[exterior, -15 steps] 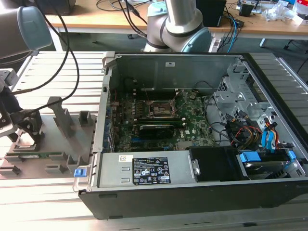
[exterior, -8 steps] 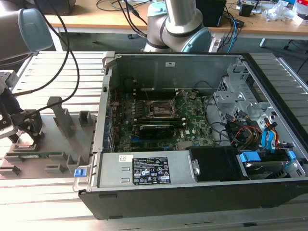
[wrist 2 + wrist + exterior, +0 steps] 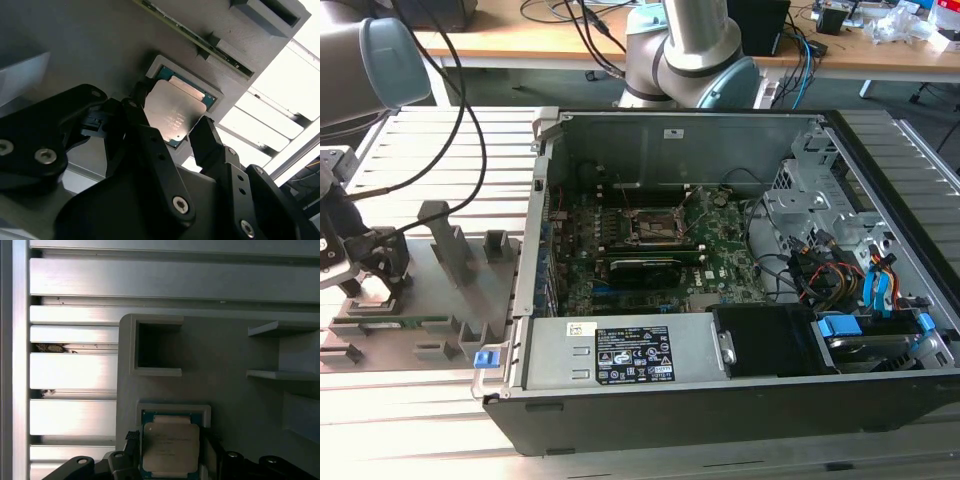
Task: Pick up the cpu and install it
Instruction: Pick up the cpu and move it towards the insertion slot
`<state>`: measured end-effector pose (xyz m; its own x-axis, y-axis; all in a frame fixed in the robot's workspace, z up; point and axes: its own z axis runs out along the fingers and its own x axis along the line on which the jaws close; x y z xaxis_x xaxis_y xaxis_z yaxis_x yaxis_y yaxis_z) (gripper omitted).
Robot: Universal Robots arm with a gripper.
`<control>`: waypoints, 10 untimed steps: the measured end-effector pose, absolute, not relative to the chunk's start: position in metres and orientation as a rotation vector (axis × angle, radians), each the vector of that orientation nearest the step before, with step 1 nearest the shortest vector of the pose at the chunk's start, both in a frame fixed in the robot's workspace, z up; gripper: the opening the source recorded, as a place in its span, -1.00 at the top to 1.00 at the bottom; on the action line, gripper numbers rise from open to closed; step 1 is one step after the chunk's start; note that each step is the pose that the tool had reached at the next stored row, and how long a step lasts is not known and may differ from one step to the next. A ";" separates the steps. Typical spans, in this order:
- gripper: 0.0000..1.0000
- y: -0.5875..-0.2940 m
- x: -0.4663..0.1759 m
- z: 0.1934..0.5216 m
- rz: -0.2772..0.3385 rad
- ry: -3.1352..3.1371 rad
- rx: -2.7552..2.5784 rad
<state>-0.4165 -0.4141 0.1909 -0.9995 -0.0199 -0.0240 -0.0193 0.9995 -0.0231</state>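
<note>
The cpu (image 3: 172,112), a small square chip with a silvery top and a thin green rim, lies in a shallow square recess of the grey holder tray (image 3: 235,360). My gripper (image 3: 170,119) is down over it, one black finger (image 3: 134,107) against each of two opposite edges. The first wrist view has the cpu (image 3: 171,446) between the same fingers, level with the recess. In the exterior view my gripper (image 3: 370,275) is at the left end of the tray (image 3: 430,335). The open motherboard socket (image 3: 655,226) sits inside the computer case (image 3: 740,375).
A long green memory stick (image 3: 395,322) lies in a slot of the tray beside my gripper. Upright grey holders (image 3: 440,235) rise from the tray. Ribbed aluminium table (image 3: 75,370) surrounds it. Cables, a drive bay and blue clips (image 3: 880,300) fill the case's right side.
</note>
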 end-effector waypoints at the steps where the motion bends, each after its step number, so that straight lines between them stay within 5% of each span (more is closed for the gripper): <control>1: -0.23 -0.414 -0.417 0.191 -0.036 3.117 -0.031; 3: -0.09 -0.414 -0.417 0.191 -0.036 3.117 -0.031; 10: -0.08 -0.414 -0.417 0.191 -0.035 3.117 -0.031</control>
